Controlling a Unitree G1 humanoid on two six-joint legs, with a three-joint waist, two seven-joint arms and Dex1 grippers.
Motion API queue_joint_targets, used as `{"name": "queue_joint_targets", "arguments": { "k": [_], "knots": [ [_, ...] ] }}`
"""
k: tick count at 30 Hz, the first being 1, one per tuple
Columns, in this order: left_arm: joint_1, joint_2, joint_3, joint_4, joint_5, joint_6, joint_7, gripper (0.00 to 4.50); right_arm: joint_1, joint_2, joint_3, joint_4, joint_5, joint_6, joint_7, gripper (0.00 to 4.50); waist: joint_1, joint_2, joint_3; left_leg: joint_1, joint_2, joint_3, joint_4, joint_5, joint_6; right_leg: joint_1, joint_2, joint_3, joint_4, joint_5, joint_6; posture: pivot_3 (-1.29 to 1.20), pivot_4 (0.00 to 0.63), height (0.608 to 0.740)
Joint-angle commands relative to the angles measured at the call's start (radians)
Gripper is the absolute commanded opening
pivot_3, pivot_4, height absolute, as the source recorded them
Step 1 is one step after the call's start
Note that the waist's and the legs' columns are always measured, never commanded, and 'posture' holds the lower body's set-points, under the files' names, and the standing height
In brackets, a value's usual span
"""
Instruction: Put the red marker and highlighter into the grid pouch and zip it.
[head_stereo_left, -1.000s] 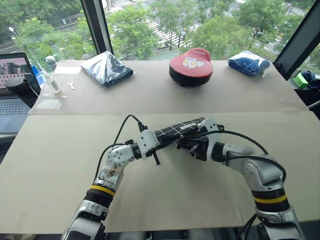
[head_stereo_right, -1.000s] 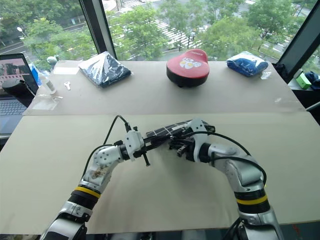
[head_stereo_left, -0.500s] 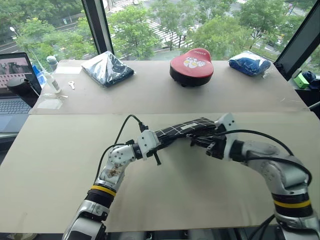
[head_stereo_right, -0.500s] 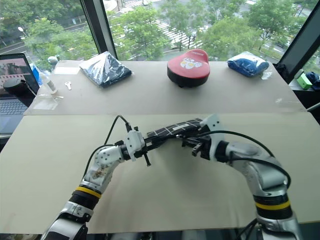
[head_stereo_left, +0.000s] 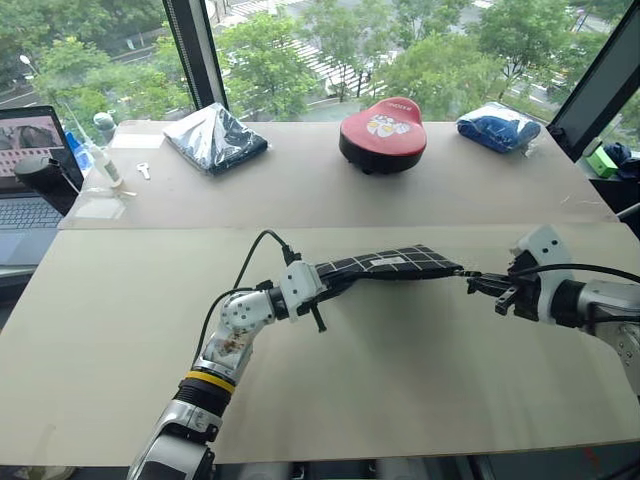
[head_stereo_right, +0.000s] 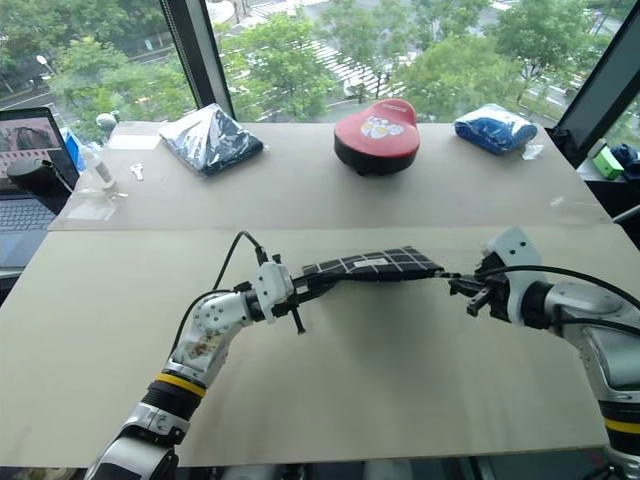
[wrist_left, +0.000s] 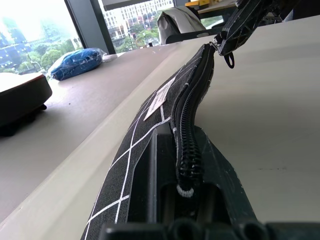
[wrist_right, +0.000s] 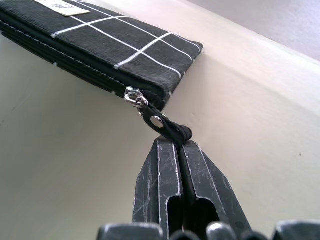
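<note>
- While the left gripper (head_stereo_left: 322, 281) clamps one end of the grid pouch (head_stereo_left: 395, 264), the pouch hangs stretched above the beige table (head_stereo_left: 120, 300).
- The zipper (wrist_left: 189, 125) runs closed along the pouch's length.
- At right, the right gripper (head_stereo_left: 484, 284) pinches the black pull strap (wrist_right: 166, 126), jaws shut on it.

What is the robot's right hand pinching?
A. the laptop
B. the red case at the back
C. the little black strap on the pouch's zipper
C: the right hand is shut on the zipper strap at the end of the checked pouch, whose other end the left hand holds.
</note>
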Motion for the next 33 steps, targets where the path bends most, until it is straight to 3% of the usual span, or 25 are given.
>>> {"name": "queue_joint_targets", "arguments": {
  "k": [1,5,9,12,18,25,29,33],
  "knots": [
    [-0.002,0.004,0.009,-0.018,-0.006,-0.016,0.002,0.0,-0.023,0.014,-0.039,0.007,-0.008,-0.034,-0.018,0.02,0.0,0.0,0.0,0.0,0.0,0.0,0.0,0.0,0.0,0.0,0.0,0.0,0.0,0.0,0.0,0.0,0.15,0.74],
    [-0.005,0.002,0.011,-0.018,-0.012,-0.018,0.0,0.0,-0.06,0.069,-0.037,0.013,0.04,0.029,-0.036,1.22,-0.001,0.0,0.0,0.0,0.0,0.0,0.001,0.0,0.0,0.0,0.0,0.0,0.0,0.0,0.0,0.0,0.15,0.74],
    [-0.005,0.001,0.011,-0.017,-0.015,-0.021,-0.003,0.0,0.016,0.058,-0.037,-0.071,0.1,0.061,0.037,2.61,0.009,0.0,0.0,0.0,0.0,-0.001,0.0,0.0,0.0,0.0,0.0,0.0,0.0,0.0,0.0,0.0,0.15,0.74],
    [-0.007,0.003,0.012,-0.019,-0.033,-0.03,-0.027,0.0,0.072,0.039,-0.107,-0.093,0.171,0.124,0.073,3.56,0.014,0.0,0.0,-0.001,0.0,-0.001,0.0,0.0,0.0,0.0,-0.001,0.0,-0.001,0.0,0.0,0.0,0.15,0.74],
    [-0.043,0.049,0.011,0.03,-0.058,-0.102,-0.151,0.0,0.155,-0.065,-0.303,-0.045,0.161,0.061,0.143,3.56,0.022,0.0,0.0,-0.001,0.0,-0.001,0.002,-0.001,0.002,0.0,-0.001,0.0,-0.001,0.0,0.001,0.0,0.15,0.74],
    [-0.133,0.067,0.015,0.223,-0.037,-0.27,-0.233,0.0,0.182,-0.063,-0.458,-0.052,0.185,0.024,0.166,3.56,0.024,0.0,0.0,0.0,0.001,-0.001,0.001,-0.001,0.001,0.001,0.0,0.0,-0.001,0.0,0.001,0.0,0.15,0.74],
    [-0.131,0.061,0.011,0.243,-0.101,-0.211,-0.315,1.42,0.184,-0.054,-0.458,-0.04,0.179,0.019,0.143,3.61,0.023,0.0,0.0,0.0,0.001,-0.001,0.001,-0.001,0.002,0.001,-0.001,0.0,-0.001,0.0,0.001,0.0,0.15,0.74],
    [-0.073,0.065,0.042,0.113,-0.155,-0.088,-0.283,2.81,0.191,-0.05,-0.448,-0.039,0.177,0.008,0.141,3.61,0.022,0.0,0.0,0.0,0.001,-0.001,0.001,-0.001,0.002,0.001,-0.001,0.0,-0.001,0.0,0.001,0.0,0.15,0.74]
  ]
}}
